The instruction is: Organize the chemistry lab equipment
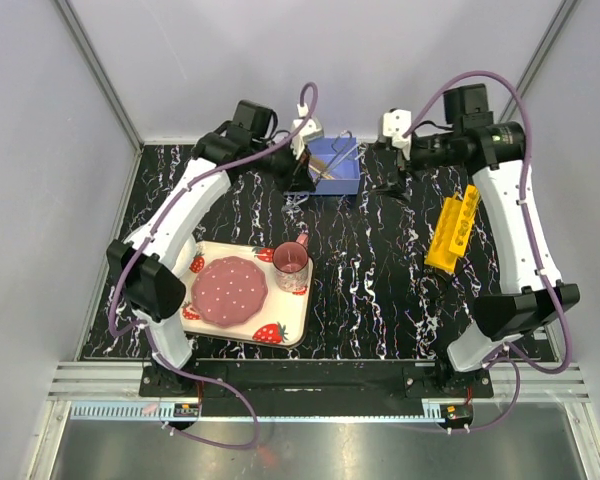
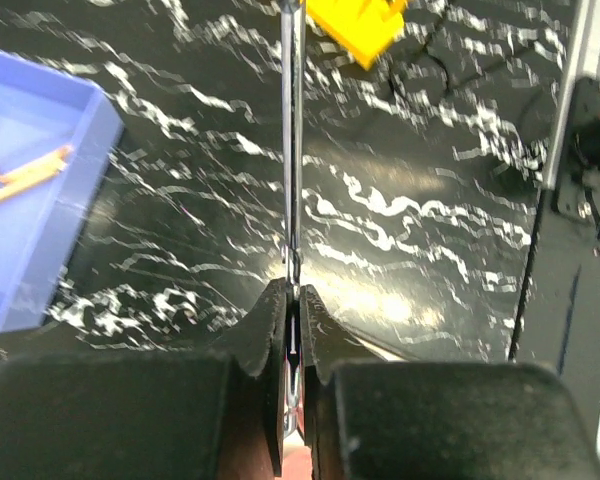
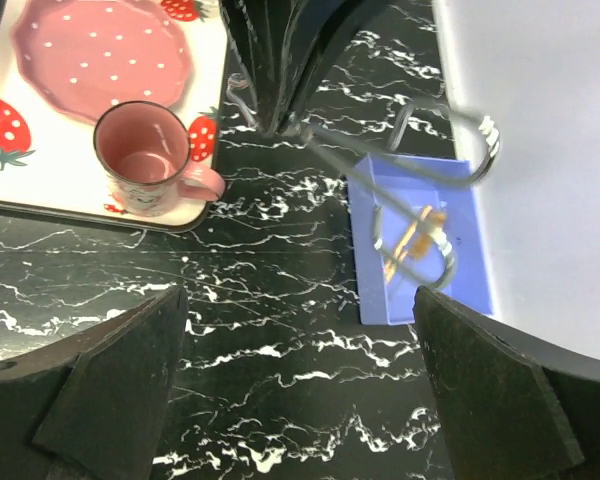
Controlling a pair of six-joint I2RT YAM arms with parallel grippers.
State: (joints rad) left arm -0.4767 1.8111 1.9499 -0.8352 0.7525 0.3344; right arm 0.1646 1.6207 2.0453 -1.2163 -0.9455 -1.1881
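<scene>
My left gripper (image 1: 300,178) (image 2: 292,292) is shut on the tip end of the metal scissor-like forceps (image 2: 292,150). The forceps' ring handles (image 3: 442,172) hang over the blue bin (image 1: 348,180) at the back centre. A tan wooden clamp (image 3: 420,228) lies inside that bin and also shows in the left wrist view (image 2: 25,176). My right gripper (image 1: 390,186) (image 3: 298,300) is open and empty above the table, just right of the bin. The long yellow holed rack (image 1: 453,232) lies at the right. A brown brush also lies in the blue bin. No dark tubes are in view.
A strawberry-print tray (image 1: 285,335) at the front left holds a pink plate (image 1: 228,290) and a pink cup (image 1: 291,266). The cup also shows in the right wrist view (image 3: 145,160). The black marbled table ends at white walls.
</scene>
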